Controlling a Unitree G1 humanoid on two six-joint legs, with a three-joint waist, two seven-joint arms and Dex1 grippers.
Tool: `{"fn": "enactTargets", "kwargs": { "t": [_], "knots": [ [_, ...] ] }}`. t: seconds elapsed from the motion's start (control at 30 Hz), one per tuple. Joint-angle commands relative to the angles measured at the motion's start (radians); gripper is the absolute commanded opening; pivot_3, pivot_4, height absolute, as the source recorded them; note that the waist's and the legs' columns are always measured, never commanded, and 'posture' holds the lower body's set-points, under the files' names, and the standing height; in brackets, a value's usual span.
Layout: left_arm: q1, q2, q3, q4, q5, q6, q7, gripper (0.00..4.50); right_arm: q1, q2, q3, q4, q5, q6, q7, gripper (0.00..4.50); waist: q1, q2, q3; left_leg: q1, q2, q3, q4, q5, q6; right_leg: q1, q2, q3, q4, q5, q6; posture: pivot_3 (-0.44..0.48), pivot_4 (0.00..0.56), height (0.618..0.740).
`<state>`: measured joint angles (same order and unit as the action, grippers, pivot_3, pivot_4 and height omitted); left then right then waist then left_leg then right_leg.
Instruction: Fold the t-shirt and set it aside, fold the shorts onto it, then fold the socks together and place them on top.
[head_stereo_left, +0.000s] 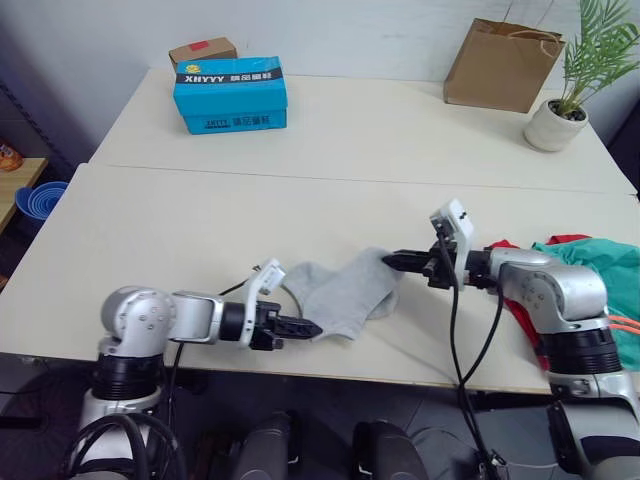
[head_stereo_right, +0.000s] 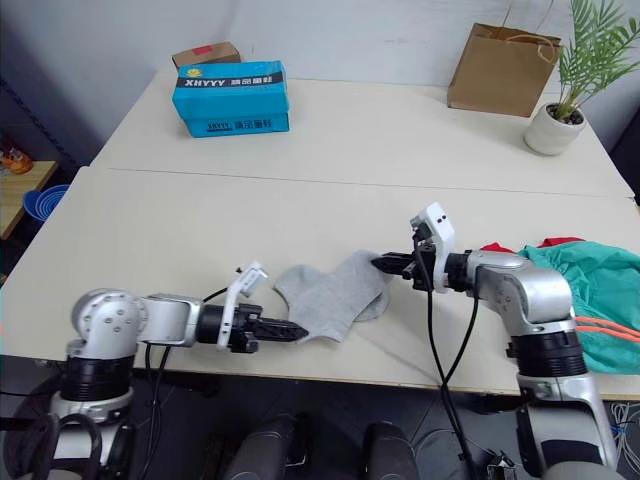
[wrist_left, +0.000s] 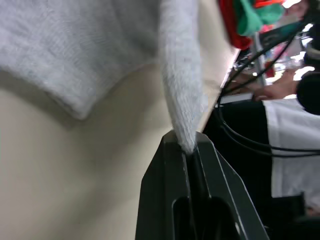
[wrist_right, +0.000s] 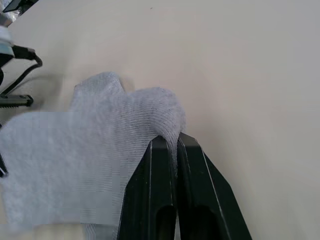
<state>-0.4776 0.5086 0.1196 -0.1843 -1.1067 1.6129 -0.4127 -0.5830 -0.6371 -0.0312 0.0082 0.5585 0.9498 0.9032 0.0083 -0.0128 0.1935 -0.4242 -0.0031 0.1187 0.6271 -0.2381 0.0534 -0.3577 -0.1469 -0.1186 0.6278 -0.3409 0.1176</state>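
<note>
Left eye view: left hand and right hand each clamp socks; you lift both ends evenly, fold across table.

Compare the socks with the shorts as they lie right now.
The socks are light grey and small; the shorts are teal-green and far bigger. The socks lie spread mid-table near the front edge, pinched at opposite ends by the left gripper and right gripper; the shorts sit bunched at the robot's right, untouched, on the red t-shirt. Both are soft fabric on the table.
</note>
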Motion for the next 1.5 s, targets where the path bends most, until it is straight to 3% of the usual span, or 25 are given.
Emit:
{"fn": "enactTargets", "kwargs": {
  "t": [0.03,0.23,0.43,0.57,0.73,0.97,1.5],
  "knots": [
    [-0.017,0.046,0.034,-0.014,-0.075,0.002,-0.06,0.03,-0.006,-0.041,-0.096,-0.063,0.071,0.053,0.001,0.0,-0.001,0.0,0.0,0.0,0.0,0.0,0.0,0.0,0.0,0.0,0.0,0.0,0.0,0.0,0.0,0.0,0.15,0.74],
    [-0.054,0.151,0.034,0.035,-0.082,-0.007,-0.139,0.03,0.066,-0.078,-0.179,-0.178,0.173,0.184,-0.039,0.0,-0.006,0.0,0.0,0.0,0.0,0.0,-0.001,0.0,0.0,0.0,0.0,0.0,0.0,0.0,0.0,0.0,0.15,0.74],
    [-0.17,0.34,-0.217,0.142,0.155,-0.236,-0.423,0.03,0.237,0.021,-0.26,-0.386,0.247,0.197,-0.19,0.0,-0.006,0.0,0.0,0.0,0.0,0.001,-0.005,-0.001,-0.002,-0.002,0.0,0.001,-0.002,0.0,0.0,0.0,0.15,0.74],
    [-0.256,0.388,-0.389,0.276,0.345,-0.442,-0.632,0.03,0.342,0.111,-0.245,-0.481,0.238,0.151,-0.284,0.0,-0.007,0.0,0.0,0.0,-0.001,0.004,-0.01,0.0,-0.004,-0.005,0.0,0.003,-0.003,0.0,-0.001,0.0,0.15,0.74],
    [-0.358,0.369,-0.491,0.409,0.461,-0.509,-0.798,0.03,0.443,0.177,-0.191,-0.556,0.223,0.099,-0.365,0.0,-0.009,0.0,0.0,-0.006,-0.001,0.006,-0.013,0.003,-0.001,-0.014,0.001,0.006,-0.001,-0.001,-0.001,0.0,0.15,0.74],
    [-0.443,0.324,-0.54,0.566,0.598,-0.582,-0.91,0.03,0.478,0.228,-0.15,-0.582,0.212,0.061,-0.449,0.0,-0.012,0.0,0.0,-0.012,0.0,0.007,-0.009,0.008,0.004,-0.018,0.001,0.005,0.001,-0.001,-0.001,0.0,0.15,0.74],
    [-0.502,0.2,-0.512,0.681,0.729,-0.621,-0.962,0.03,0.471,0.179,-0.138,-0.538,0.205,0.014,-0.461,0.0,-0.01,-0.001,0.0,-0.015,0.0,0.003,0.002,0.007,0.006,-0.018,0.0,0.003,0.01,-0.001,-0.001,0.0,0.15,0.74]
  ]
}}
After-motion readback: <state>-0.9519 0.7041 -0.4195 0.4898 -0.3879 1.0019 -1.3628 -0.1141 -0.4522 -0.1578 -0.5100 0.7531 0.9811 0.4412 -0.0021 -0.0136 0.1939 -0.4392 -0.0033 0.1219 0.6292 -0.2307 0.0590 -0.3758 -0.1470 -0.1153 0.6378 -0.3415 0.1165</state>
